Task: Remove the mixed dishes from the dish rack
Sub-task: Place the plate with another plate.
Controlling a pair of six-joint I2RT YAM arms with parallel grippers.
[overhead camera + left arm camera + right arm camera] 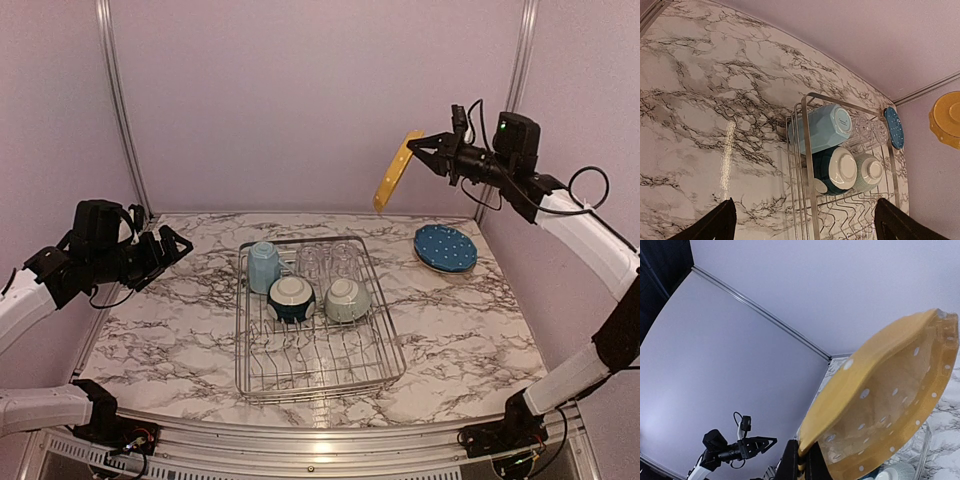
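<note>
Operator: Holding anything on the right?

Spotter: Yes; your right gripper (420, 146) is clamped on the upper rim of the yellow plate (394, 172); the plate hangs on edge in the air, seen against the back wall, high over the far side of the table (170, 340) and well apart from the rack (320, 365); in your right wrist view the fingers (792, 462) pinch the rim at the bottom of the picture.

Operator: And the left?

Spotter: Your left gripper (172, 252) is spread wide and grasps nothing; it hovers over the table's left side, apart from the rack; your left wrist view shows both fingers (710, 225) far apart, with the rack's far end beyond them.

Operator: What do you see in the rack?

Spotter: At its far end you have the mug (264, 267) on the left, its base showing; the two glasses (312, 262) stand just beside it to the right; just nearer sit the teal bowl (291, 298) and the grey-green bowl (347, 299), side by side and bases showing; the blue plate (445, 247) lies flat on the table, right of the rack's far corner.
</note>
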